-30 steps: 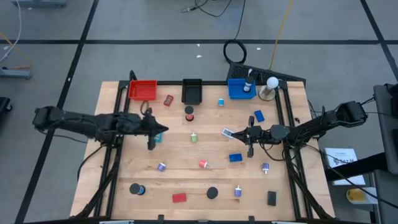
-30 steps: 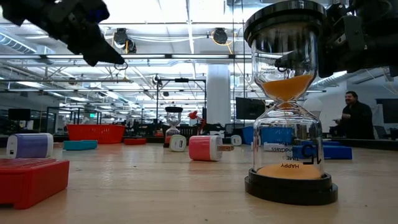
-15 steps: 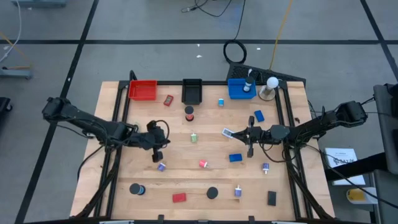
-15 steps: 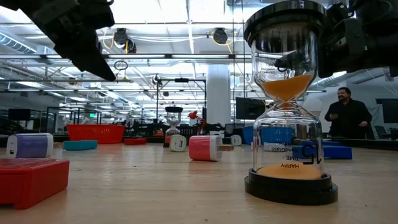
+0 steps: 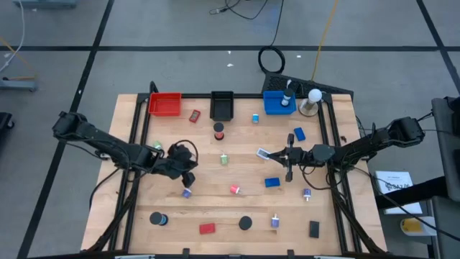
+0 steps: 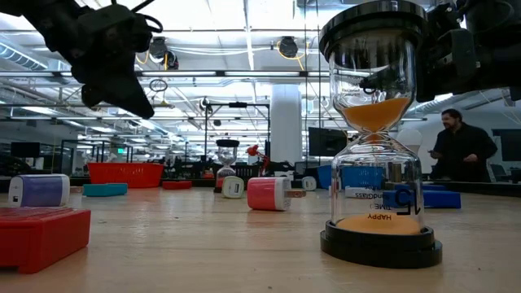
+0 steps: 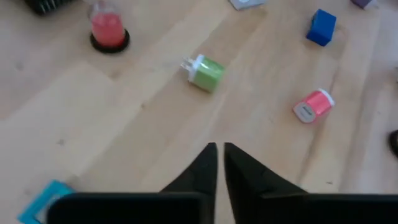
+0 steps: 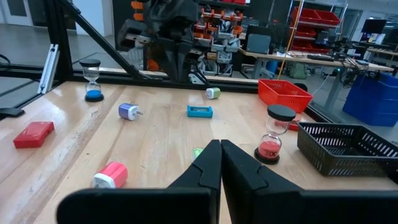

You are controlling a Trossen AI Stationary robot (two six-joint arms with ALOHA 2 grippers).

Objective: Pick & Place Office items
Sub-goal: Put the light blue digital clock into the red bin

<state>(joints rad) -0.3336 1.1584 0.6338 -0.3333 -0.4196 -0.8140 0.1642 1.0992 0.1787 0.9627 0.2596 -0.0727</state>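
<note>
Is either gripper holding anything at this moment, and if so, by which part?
Nothing is held. The left gripper hangs above bare table with only a thin slit between its fingers; the right gripper is shut and empty.

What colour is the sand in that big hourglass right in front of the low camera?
Orange. The hourglass shows it best in the low view, with sand in both bulbs.

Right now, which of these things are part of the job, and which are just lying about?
Job: purple plug, pink plug, green plug, blue block, red block, sand timer.
Lying about: white ball lamp, cable coil.
</note>
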